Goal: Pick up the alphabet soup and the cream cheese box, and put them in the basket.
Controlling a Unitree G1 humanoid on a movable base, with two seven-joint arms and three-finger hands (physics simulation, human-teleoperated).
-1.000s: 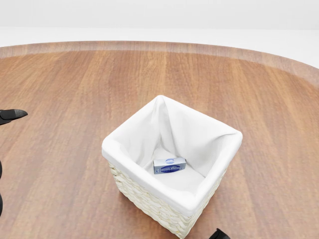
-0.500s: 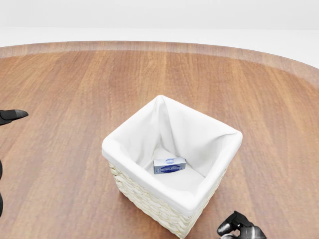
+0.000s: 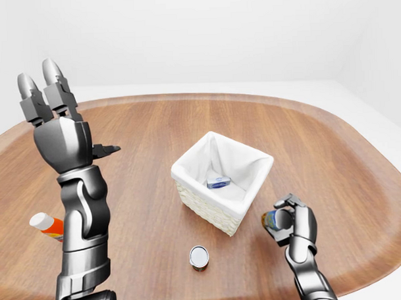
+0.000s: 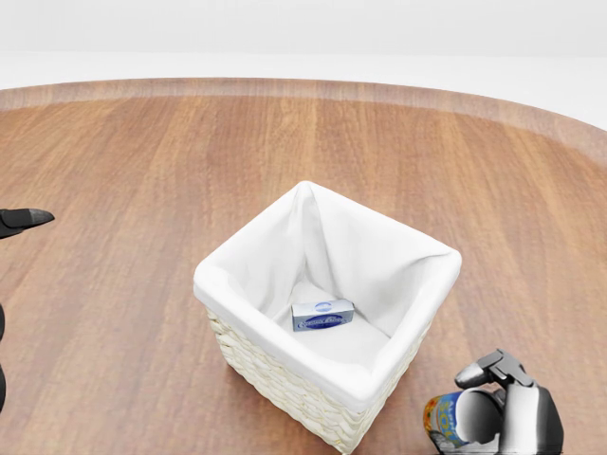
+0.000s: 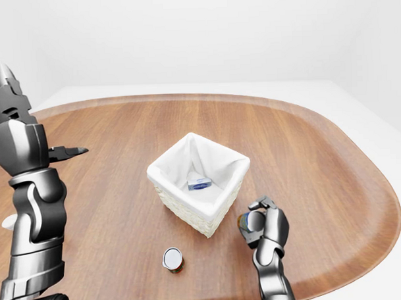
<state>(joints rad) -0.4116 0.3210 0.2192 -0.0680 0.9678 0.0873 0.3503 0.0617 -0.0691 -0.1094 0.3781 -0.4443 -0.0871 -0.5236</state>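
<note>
Tabletop (image 3: 186,124) of warm brown wood, oval with a raised rim, fills the scene. Near its middle stands a woven basket (image 3: 212,212) with a white cloth lining. The cream cheese box (image 4: 322,315), small and blue-and-white, lies flat on the lining at the bottom of the basket.

The right hand (image 3: 290,219) is at the near right, just beside the basket's right corner and apart from it. Its fingers are closed round the alphabet soup (image 4: 446,420), a can with a colourful label, held above the tabletop with the can pointing left toward the basket.

The left hand (image 3: 54,122) is raised high at the far left, fingers spread wide and pointing up, gripping nothing.

A second can (image 3: 199,257) stands upright on the tabletop near the basket's near corner, its silvery lid facing up. At the left edge, partly hidden behind the left arm, lies an orange bottle (image 3: 47,226) with a white cap.
</note>
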